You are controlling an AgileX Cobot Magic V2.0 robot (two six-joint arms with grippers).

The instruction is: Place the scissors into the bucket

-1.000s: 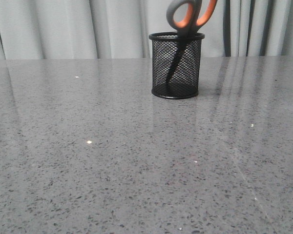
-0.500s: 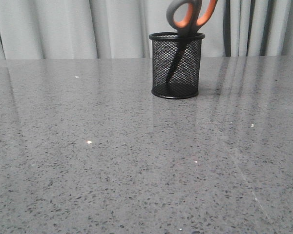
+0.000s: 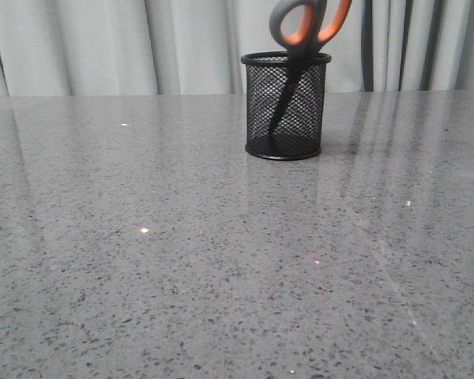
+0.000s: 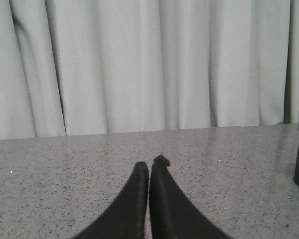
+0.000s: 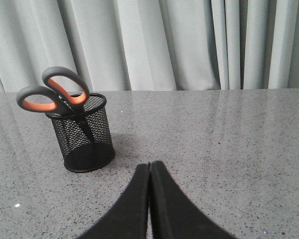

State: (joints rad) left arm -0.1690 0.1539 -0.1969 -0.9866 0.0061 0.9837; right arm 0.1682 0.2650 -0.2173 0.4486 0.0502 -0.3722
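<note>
Both task items found together near the far edge of the worktop (image 3: 221,260): scissors (image 3: 296,47) standing blades-down inside the bucket (image 3: 285,106), handles above the rim. Left end effector (image 4: 149,172) and right end effector (image 5: 149,172) pressed together, empty, apart from the bucket. Placement judged complete; nothing left.

Black wire-mesh metal bucket (image 3: 285,106) with a smooth solid rim. Scissors (image 3: 304,28) with matt grey plastic handles (orange lining inside the 2 loops). Polished, glossy grey speckled stone table (image 3: 182,260). Pale, soft, matt cloth curtain (image 3: 103,47).
</note>
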